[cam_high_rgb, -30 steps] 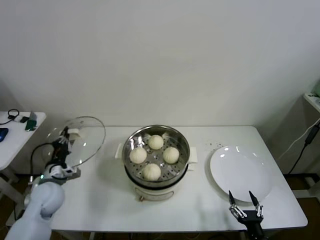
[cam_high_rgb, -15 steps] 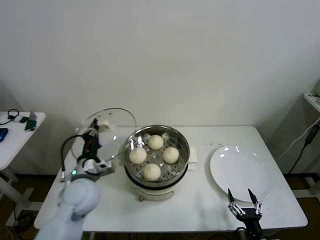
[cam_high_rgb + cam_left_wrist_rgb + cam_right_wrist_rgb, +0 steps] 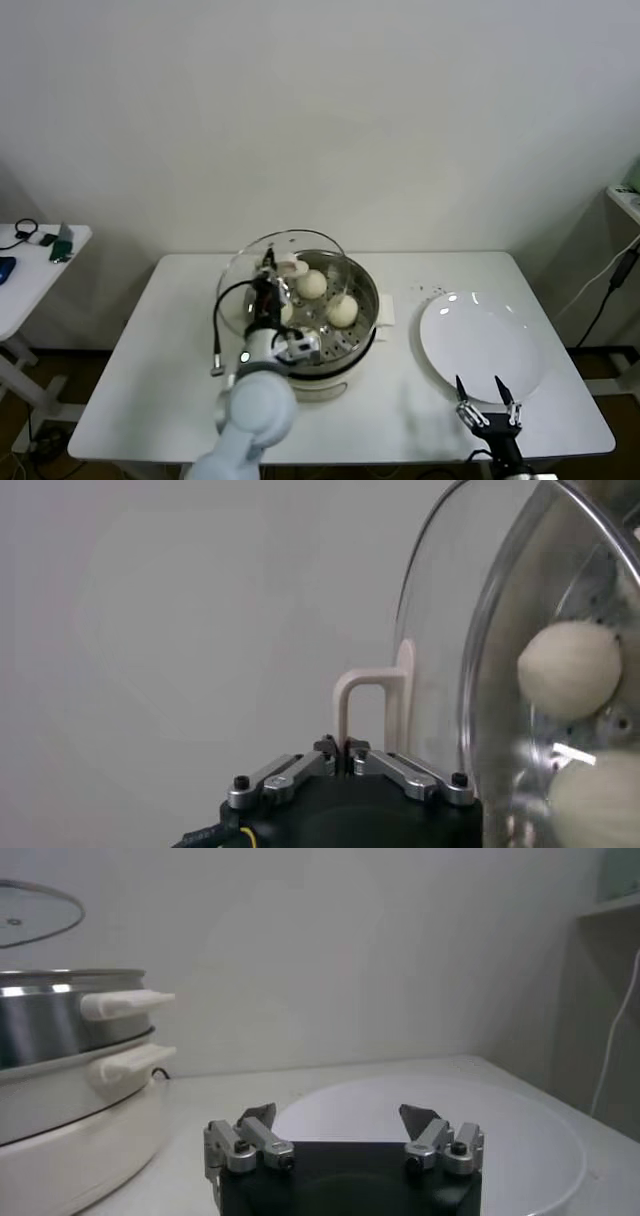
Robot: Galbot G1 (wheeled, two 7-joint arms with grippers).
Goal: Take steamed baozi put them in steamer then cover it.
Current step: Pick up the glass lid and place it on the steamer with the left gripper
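Note:
The steel steamer [image 3: 362, 285] stands mid-table on its white base with side handles. Steamed baozi [image 3: 343, 310] lie on its perforated tray; the arm and lid hide some of them. My left gripper [image 3: 270, 278] is shut on the white handle [image 3: 352, 705] of the glass lid [image 3: 250, 262], holding the lid tilted above the steamer's left half. Two baozi [image 3: 570, 667] show through the lid in the left wrist view. My right gripper [image 3: 484, 401] is open and empty at the front right, beside the white plate [image 3: 480, 345]. The steamer [image 3: 60, 1008] also shows in the right wrist view.
The empty white plate [image 3: 520, 1118] lies at the table's right. A side table [image 3: 20, 270] with small items stands at far left. A shelf [image 3: 625, 200] and a hanging cable are at far right. The wall is close behind the table.
My left arm has carried the glass lid rightward from above the table's left end to above the steamer's left half. The right gripper has stayed put.

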